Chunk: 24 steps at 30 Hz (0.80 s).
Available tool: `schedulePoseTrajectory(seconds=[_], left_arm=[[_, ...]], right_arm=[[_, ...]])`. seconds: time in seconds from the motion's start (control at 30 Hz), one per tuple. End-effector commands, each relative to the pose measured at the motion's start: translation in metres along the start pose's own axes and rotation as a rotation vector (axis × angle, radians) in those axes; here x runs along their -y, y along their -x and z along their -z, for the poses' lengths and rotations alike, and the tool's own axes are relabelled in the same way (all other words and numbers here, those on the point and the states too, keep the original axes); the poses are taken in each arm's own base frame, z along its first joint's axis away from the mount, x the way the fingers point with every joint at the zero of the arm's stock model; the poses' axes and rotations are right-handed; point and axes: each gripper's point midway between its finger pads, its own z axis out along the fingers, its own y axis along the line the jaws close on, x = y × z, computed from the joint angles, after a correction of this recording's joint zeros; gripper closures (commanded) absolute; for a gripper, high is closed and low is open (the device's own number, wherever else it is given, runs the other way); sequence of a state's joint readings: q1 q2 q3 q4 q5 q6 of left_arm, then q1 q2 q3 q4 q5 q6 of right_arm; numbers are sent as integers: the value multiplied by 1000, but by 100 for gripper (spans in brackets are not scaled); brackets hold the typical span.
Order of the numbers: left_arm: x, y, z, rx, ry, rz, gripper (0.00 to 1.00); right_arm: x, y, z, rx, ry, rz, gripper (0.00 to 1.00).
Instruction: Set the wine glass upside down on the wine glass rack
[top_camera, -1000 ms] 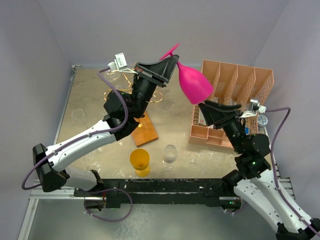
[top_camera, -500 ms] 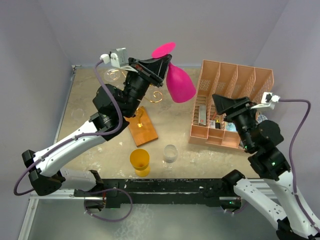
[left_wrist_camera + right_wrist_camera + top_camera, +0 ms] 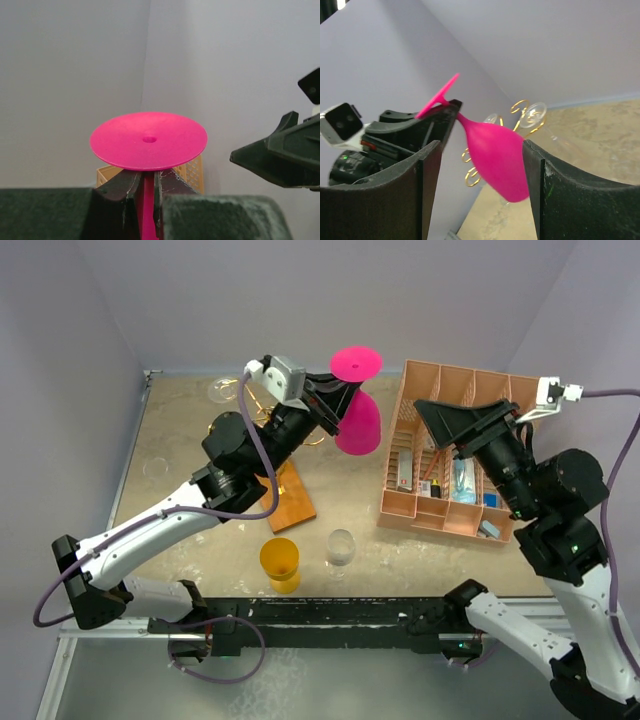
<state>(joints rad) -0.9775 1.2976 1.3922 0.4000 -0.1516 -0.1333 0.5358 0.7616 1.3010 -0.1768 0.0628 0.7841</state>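
Left gripper point(image 3: 345, 392) clamps wine glass point(image 3: 357, 427) stem, bowl down, beside wine glass rack point(image 3: 292, 502), desk point(image 3: 170, 440) far edge. Right gripper point(image 3: 432, 420) gapes, empty. Looks light, stiff, slick plastic; stem safest hold.

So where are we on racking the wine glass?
Done: pink wine glass is lifted and inverted, foot up. In hand: left fingers pinch its stem in the air, off the wine glass rack. Left: hang it on a gold arm and release. Right fingers stand open, empty.

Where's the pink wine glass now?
Top view, centre-back: the wine glass hangs foot-up by its stem in the left claw, between the gold rack and salmon organizer.
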Motion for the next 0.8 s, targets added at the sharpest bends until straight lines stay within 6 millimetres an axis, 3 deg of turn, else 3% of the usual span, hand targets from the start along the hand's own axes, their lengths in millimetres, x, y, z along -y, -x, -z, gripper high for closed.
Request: schedulePoseTrajectory(seconds=[0.0, 0.13, 0.23, 0.43, 0.67, 0.77], left_arm=[[8, 14, -2, 88, -67, -100, 100], [11, 8, -2, 82, -93, -133, 100], [17, 3, 0, 76, -132, -147, 100], [24, 0, 2, 72, -176, -162, 100], [21, -7, 2, 58, -168, -180, 100], [8, -2, 1, 77, -90, -163, 100]], right_arm=[[-34, 5, -10, -38, 119, -65, 34], [-41, 3, -20, -61, 134, -105, 39], [-44, 15, -28, -2, 135, -134, 43], [-46, 8, -48, -19, 149, -186, 50], [-47, 11, -46, 0, 154, -209, 54], [-40, 19, -39, 43, 123, -223, 55]])
